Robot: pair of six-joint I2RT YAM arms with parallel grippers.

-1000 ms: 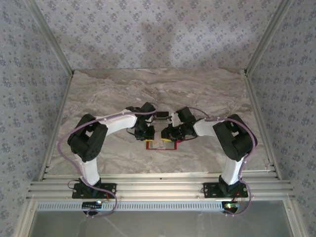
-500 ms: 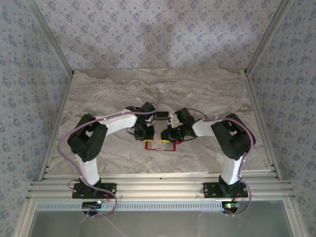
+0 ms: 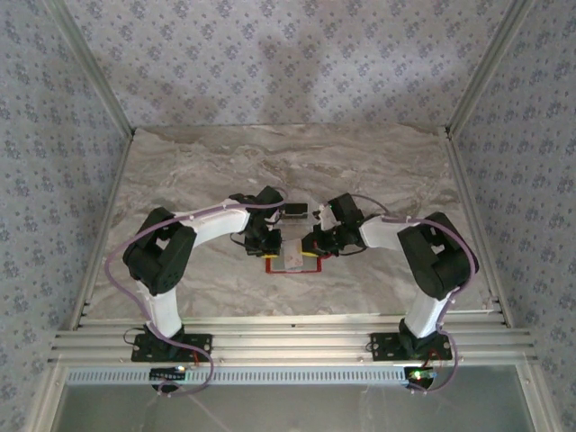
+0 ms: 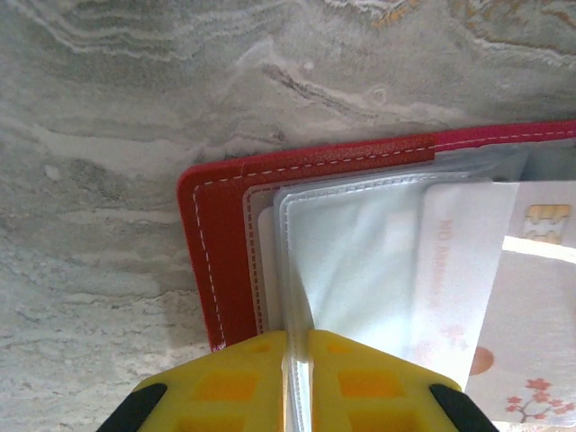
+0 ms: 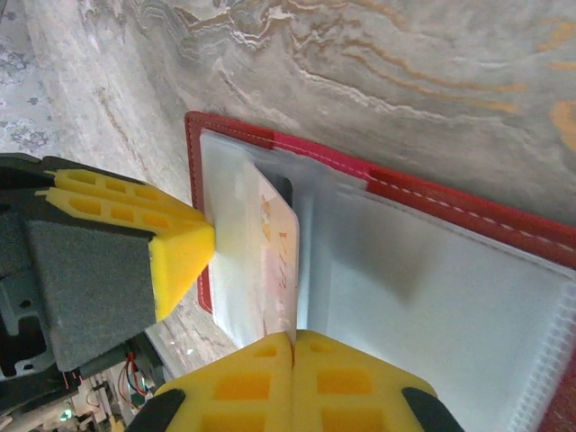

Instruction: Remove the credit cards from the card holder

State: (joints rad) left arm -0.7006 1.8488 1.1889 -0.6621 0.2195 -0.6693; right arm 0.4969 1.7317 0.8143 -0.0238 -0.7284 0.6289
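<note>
Swinging its elbow outward over the last second, the right arm has pulled back slightly, and the right gripper (image 5: 292,340) is now clamped shut on the near edge of a pale credit card (image 5: 281,256) that sits partly out of its clear pocket. Facing it, the left gripper (image 4: 297,337) is closed on the plastic sleeve of the red card holder (image 4: 220,256), which lies open and flat on the counter (image 4: 126,99) between both arms. For a clean pull, the left should probably pin the sleeve firmly while the right draws the card straight along the pocket, low and slow, so the holder neither lifts nor slides. Just beyond the holder stands what looks like a clear container with a dark part.
</note>
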